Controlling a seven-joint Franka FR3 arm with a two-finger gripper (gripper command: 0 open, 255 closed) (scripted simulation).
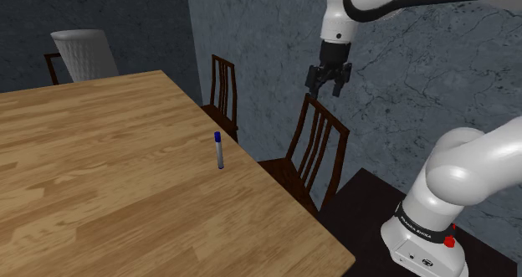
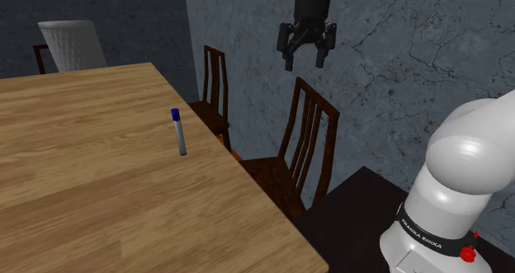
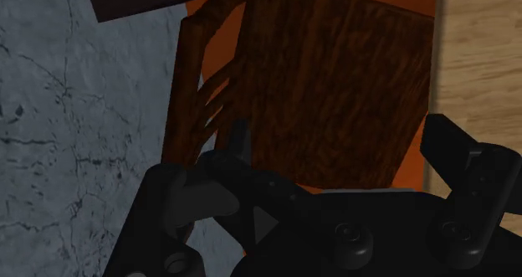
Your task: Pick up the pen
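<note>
- My tool [image 1: 326, 91] hangs open and empty, its fingers apart, high above a dark wooden chair [image 1: 314, 150] and off the wooden surface [image 1: 100, 192].
- The pen [image 1: 219, 152], grey with a blue cap, sits on the surface near the edge that faces the chairs, well apart from my tool.
- It stands on end; a light brush would topple it.
- Dropping too early could strike the chair's back; I should cross over the edge first.
- The pen is slim and probably rolls if toppled, so a skewed closing could flick it off that near edge.
</note>
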